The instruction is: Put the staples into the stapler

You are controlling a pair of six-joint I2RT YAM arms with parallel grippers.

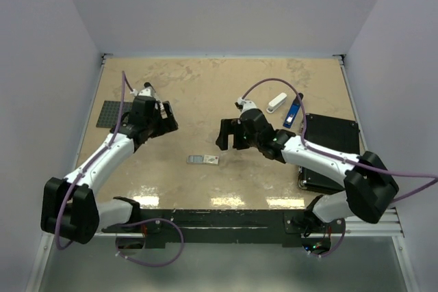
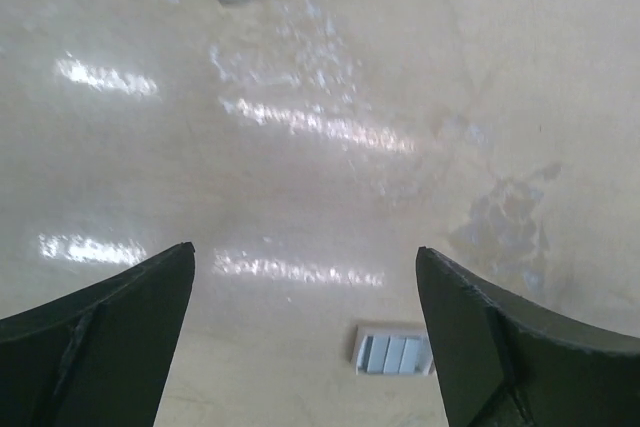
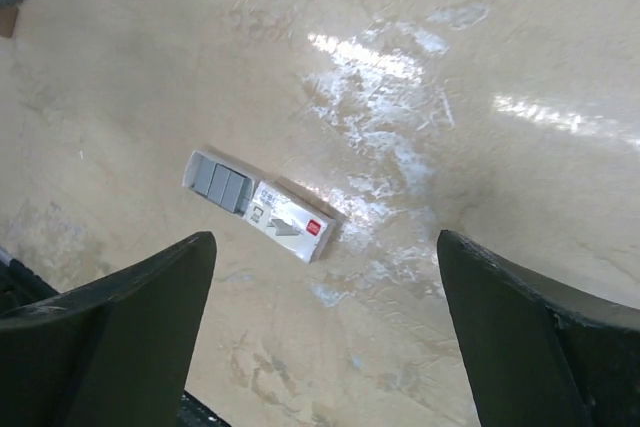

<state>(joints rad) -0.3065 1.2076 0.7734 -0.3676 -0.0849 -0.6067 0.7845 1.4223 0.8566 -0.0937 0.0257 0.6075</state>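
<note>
Two arms reach inward over the tan desk (image 1: 205,87), each bent at the elbow. The left arm rises from the near-left corner and angles toward the centre. The left end effector (image 1: 164,122) hangs above the left half of the desk, its two dark fingers spread wide with nothing between them. The right arm sweeps in from the near-right corner, passing over the inner part of a black mat (image 1: 332,152) that lies along the right edge. The right end effector (image 1: 229,136) is just right of centre, its fingers likewise wide apart and holding nothing. The staples (image 1: 203,160) lie flat on the desk between the two end effectors, a little closer to the near edge than either and touching neither. They consist of a small whitish box with a red mark and a grey tray piece (image 3: 218,180) set against one end. Plain desk surface surrounds the staples on all sides. A white stapler (image 1: 277,102) and a blue stapler (image 1: 291,113) lie close together toward the far-right corner, well apart from the staples. A dark gridded pad (image 1: 109,114) sits at the left edge. Pale walls stand along the left, far and right edges of the desk.
</note>
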